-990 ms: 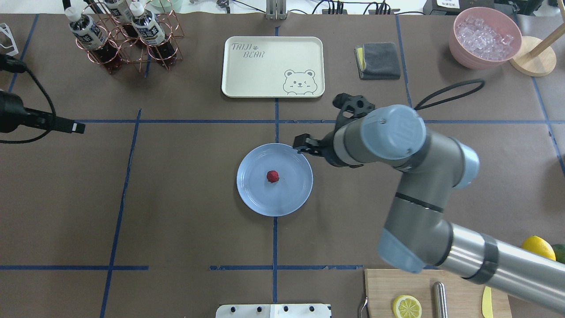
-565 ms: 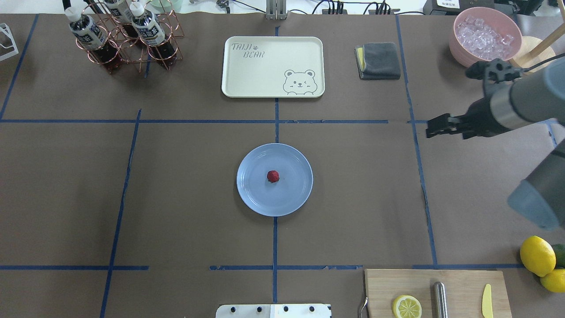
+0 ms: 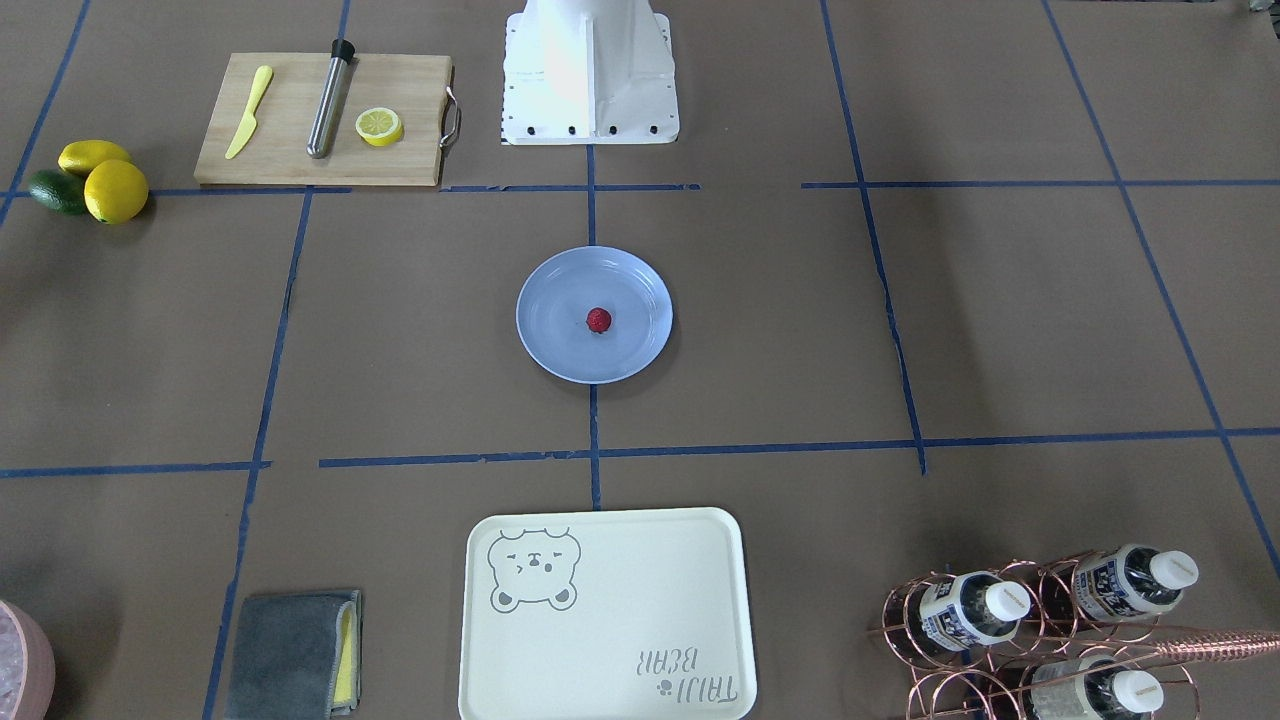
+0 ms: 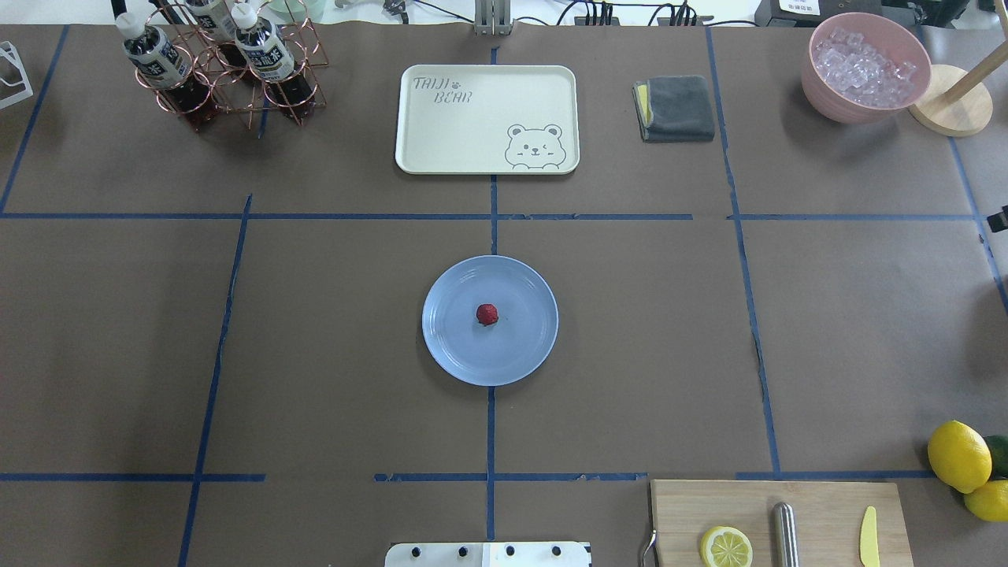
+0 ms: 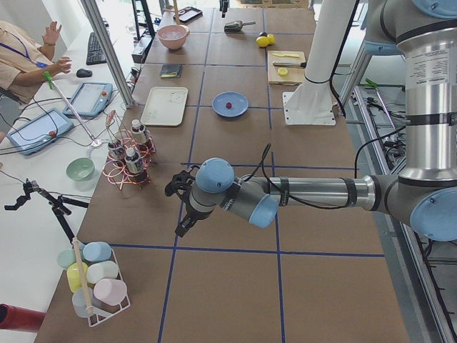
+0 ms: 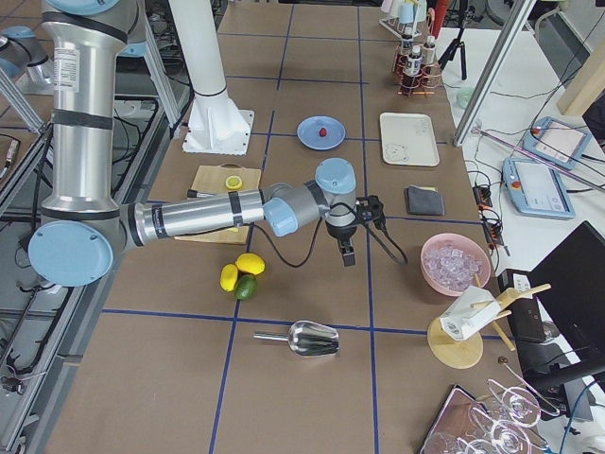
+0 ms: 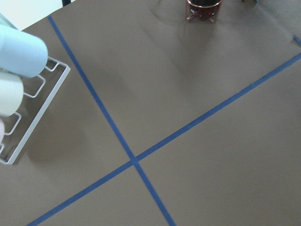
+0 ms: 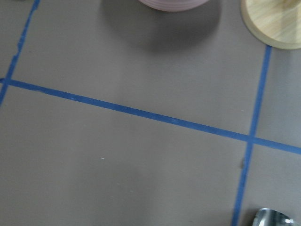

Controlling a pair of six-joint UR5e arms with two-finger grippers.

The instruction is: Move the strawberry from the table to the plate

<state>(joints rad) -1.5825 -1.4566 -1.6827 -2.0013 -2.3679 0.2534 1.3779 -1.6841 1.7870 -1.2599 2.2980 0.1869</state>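
Dark-red and small, the strawberry [image 4: 487,314] lies near the middle of the light-blue plate [image 4: 453,350], which sits on the brown paper-covered desk [image 4: 315,339] astride its central blue tape line. Both arms are well apart from the plate: the left tool [image 5: 179,231] hangs over bare desk beyond the copper bottle rack [image 5: 127,163], and the right tool [image 6: 347,257] hangs over the other end, between the lemons [image 6: 250,263] and the pink ice bowl [image 6: 456,263]. Only the side views show them, so I cannot tell whether either is released or clenched.
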